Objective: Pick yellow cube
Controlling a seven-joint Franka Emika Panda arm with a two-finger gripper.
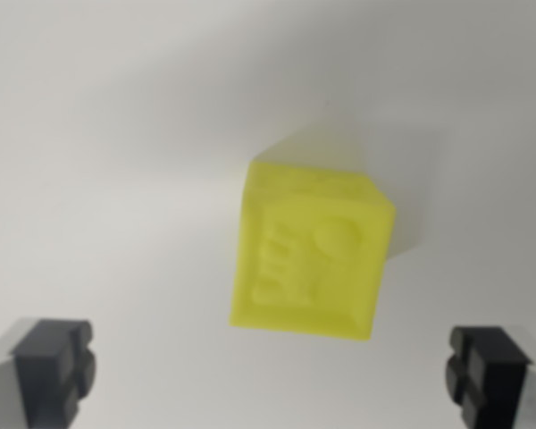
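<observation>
At the wrist view's left, low in the corner, one black finger pad [55, 368] of the end effector [272, 371] juts up into the frame, blocky and notched, with a pale grey part of the finger body beside it at the very edge. From there the plain white table [116, 134] stretches across, bare and evenly lit, with only soft grey shading drifting over its upper part. Near the middle, a little toward the wrist view's right, lies the yellow cube [308, 252] — a bright, slightly translucent block resting on the table, turned somewhat askew so that its edges run at a slant to the frame. Its broad face toward the camera carries raised relief shapes, a rounded lump and some ridged forms, too blurred to read. A faint yellowish shadow falls on the table behind and to the right of the cube. Farther right, in the lower corner, stands the other black pad [487, 371], matching the first. The two pads are spread wide apart — the cube sits above the gap between them in the picture, touching neither, and nothing is held between the fingers.
</observation>
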